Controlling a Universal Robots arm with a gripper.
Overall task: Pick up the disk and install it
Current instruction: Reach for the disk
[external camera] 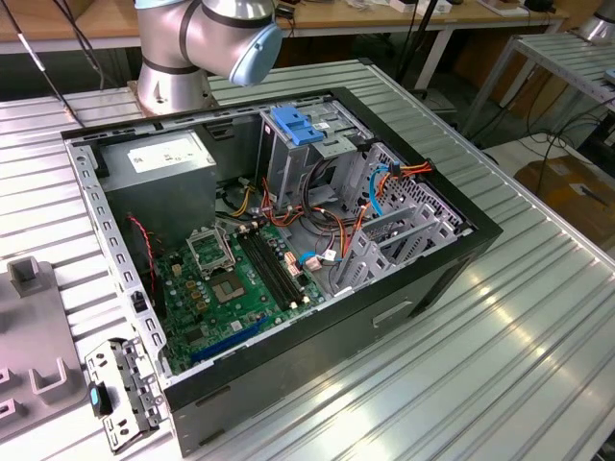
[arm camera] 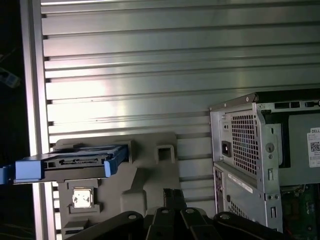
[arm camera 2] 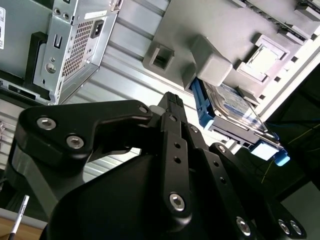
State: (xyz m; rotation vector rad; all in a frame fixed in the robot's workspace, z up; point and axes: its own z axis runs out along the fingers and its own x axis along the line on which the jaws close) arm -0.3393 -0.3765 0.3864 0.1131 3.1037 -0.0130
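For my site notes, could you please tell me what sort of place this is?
Most likely a robotics lab bench for computer assembly: a robot arm stands on a ribbed metal table beside an open desktop computer case, and the disk rests on a grey fixture.

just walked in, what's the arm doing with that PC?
The arm is on a disk install, and the disk has not been picked up yet. The disk sits in a grey fixture on the table, beside the open PC case. In both wrist views the gripper faces the fixture, apart from the disk.
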